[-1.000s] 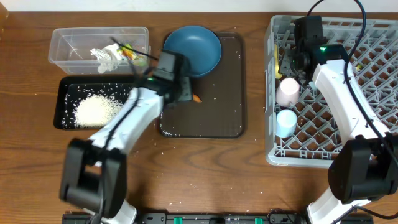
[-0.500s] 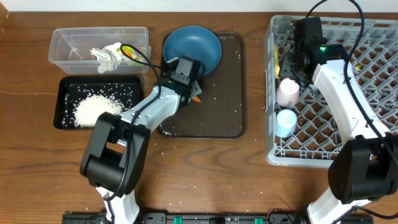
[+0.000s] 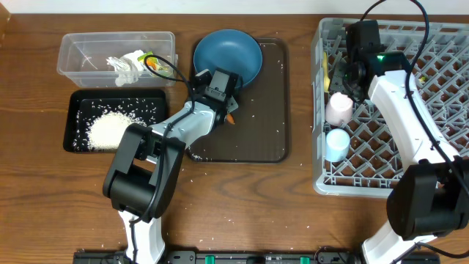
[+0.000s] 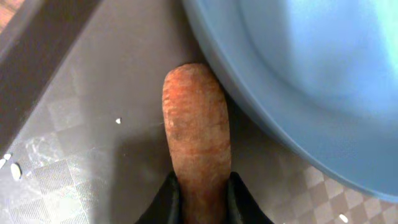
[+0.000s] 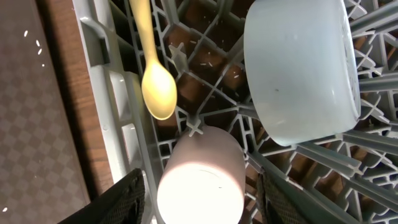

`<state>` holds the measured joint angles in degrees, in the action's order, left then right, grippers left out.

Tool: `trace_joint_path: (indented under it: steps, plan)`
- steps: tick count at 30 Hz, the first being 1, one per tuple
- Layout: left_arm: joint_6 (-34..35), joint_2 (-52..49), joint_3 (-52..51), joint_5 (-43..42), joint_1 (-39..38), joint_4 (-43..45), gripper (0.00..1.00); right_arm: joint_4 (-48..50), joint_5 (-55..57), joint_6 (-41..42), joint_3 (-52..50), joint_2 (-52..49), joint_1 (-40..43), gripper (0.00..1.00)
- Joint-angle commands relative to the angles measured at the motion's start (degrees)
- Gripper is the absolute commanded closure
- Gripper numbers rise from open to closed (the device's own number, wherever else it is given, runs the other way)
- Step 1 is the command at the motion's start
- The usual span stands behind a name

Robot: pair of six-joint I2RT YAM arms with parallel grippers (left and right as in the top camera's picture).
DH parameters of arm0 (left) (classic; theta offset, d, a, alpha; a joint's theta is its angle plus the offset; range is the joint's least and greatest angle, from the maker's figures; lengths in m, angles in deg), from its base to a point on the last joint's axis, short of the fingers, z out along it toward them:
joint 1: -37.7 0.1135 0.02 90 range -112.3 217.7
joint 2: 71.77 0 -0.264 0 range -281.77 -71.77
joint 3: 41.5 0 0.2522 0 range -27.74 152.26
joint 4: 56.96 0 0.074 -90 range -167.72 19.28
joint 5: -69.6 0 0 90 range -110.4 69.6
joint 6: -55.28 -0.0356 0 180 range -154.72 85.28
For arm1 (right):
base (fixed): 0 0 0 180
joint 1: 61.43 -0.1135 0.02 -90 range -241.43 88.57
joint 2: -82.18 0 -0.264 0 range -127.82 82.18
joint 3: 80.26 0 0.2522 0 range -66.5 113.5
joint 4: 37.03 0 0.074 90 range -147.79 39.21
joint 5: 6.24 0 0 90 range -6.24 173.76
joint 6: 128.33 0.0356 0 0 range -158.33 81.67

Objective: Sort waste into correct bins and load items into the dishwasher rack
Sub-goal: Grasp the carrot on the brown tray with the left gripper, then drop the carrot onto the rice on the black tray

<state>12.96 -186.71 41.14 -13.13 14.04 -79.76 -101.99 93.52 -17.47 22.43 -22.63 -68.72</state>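
My left gripper [image 3: 228, 110] is shut on the small orange carrot [image 3: 232, 116], which lies on the brown serving tray against the rim of the dark blue plate [image 3: 227, 57]. The left wrist view shows the carrot [image 4: 196, 130] pinched between my fingertips [image 4: 200, 190] beside the plate [image 4: 298, 81]. My right gripper [image 3: 344, 82] is open over the grey dishwasher rack [image 3: 440, 169], its fingers [image 5: 202, 193] on either side of the pink cup [image 5: 199, 180] without touching it. The yellow spoon [image 5: 155, 87] and light blue bowl [image 5: 301, 68] lie in the rack.
The clear tub [image 3: 73, 51] holds white tissue [image 3: 124, 67] and the wrapper [image 3: 150, 60]. The black tray [image 3: 77, 143] holds rice [image 3: 110, 130]. A small light blue cup [image 3: 337, 143] stands in the rack. Loose rice grains dot the brown serving tray [image 3: 256, 139] and the table.
My left arm lowered onto the carrot by the plate and has stayed there. The right arm has not moved.
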Motion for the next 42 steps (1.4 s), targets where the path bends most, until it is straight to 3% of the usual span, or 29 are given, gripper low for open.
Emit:
trace_joint_path:
  steps: [1, 11, 18, 21, 25, 30, 36, 39, 42]
  plan:
    - [-0.1, -0.7, -0.3, -3.6, 0.2, -0.8, 0.94, -0.3, 0.5, -1.3, 0.2, 2.0, 0.2, 0.44]
    - [-2.3, 16.0, -0.3, -3.1, 5.0, -13.8, 0.94, -0.4, 0.5, -1.4, 0.2, 2.0, 0.2, 0.43]
    - [-1.8, 23.9, -0.3, 10.0, 9.8, -23.5, 0.94, -0.2, 0.5, -1.4, 0.2, 2.0, 0.2, 0.43]
    - [4.5, 23.2, -0.3, 13.8, 12.3, -27.2, 0.94, -0.2, 0.5, -1.4, 0.2, 2.0, 0.2, 0.43]
    - [17.9, 20.1, -0.4, 18.3, 15.9, -30.9, 0.93, -0.2, 0.5, -1.4, 0.2, 1.9, 0.2, 0.43]
    - [28.3, 14.6, -0.4, 19.4, 20.0, -30.9, 0.93, -0.8, 0.5, -1.4, 0.2, 2.0, 0.2, 0.43]
    - [30.0, 8.5, -0.4, 19.1, 22.5, -28.4, 0.92, -0.9, 0.5, -1.4, 0.2, 1.9, 0.1, 0.43]
    - [29.3, 7.9, -0.4, 19.2, 22.8, -28.3, 0.83, -0.9, 0.5, -1.4, 0.2, 1.9, 0.2, 0.43]
    - [24.1, 8.3, -0.4, 19.2, 22.8, -26.6, 0.52, -0.9, 0.5, -1.4, 0.2, 2.0, 0.1, 0.43]
